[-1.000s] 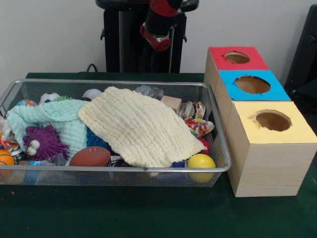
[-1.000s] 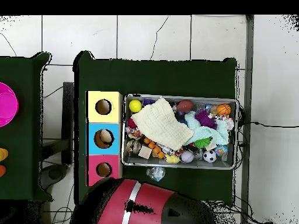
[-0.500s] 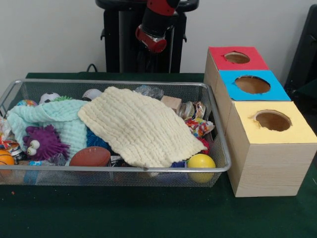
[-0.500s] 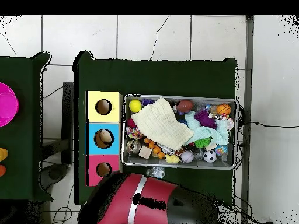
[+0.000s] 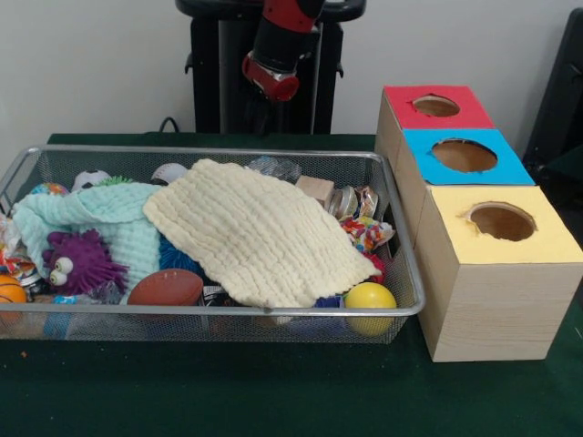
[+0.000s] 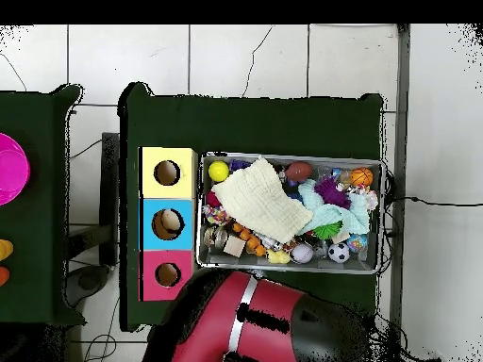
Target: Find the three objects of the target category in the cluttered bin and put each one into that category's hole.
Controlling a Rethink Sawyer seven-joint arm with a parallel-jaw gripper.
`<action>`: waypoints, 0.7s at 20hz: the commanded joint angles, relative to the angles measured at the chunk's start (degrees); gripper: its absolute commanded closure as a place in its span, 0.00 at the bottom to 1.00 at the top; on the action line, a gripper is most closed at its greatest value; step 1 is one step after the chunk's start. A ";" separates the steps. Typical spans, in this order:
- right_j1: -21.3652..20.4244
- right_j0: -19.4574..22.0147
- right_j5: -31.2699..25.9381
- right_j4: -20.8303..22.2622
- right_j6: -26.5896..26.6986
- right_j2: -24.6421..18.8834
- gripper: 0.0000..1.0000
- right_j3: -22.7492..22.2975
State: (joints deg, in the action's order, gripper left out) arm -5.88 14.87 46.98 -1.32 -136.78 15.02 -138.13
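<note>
The bin [image 5: 209, 309] is a shallow silver wire-mesh basket on the green table, also in the overhead view [image 6: 292, 156]. It is full of clutter. A cream cloth [image 5: 255, 232] covers its middle and a mint cloth [image 5: 100, 218] lies to the left. A purple spiky toy [image 5: 77, 259], a brown football [image 5: 166, 288], a yellow ball [image 5: 370, 299] and a wooden block [image 5: 316, 189] show around the cloths. Three wooden boxes with holes stand beside the bin: red [image 5: 435, 107], blue [image 5: 465, 155] and yellow [image 5: 501, 223]. The red and black arm [image 5: 273, 55] shows behind the bin; the dark gripper is in view below it.
The arm's red body [image 6: 255, 320] fills the bottom of the overhead view and overlaps the table's near edge. A second green table [image 6: 38, 207] with a pink dish [image 6: 9, 168] stands to the left there. The black pedestal [image 5: 219, 82] rises behind the bin.
The arm has swung left in the front view and right in the overhead view, and now covers a small clear thing that lay on the table beside the bin.
</note>
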 commanded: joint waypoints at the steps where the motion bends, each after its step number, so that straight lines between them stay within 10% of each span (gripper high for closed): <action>1: 6.53 1.23 0.75 -2.77 -13.14 -4.99 0.00 8.60; 14: 7.20 -0.53 -5.82 -6.45 -10.74 -8.36 0.00 11.38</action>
State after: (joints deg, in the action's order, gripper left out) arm -5.20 14.79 47.63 -1.30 -136.78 15.07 -137.48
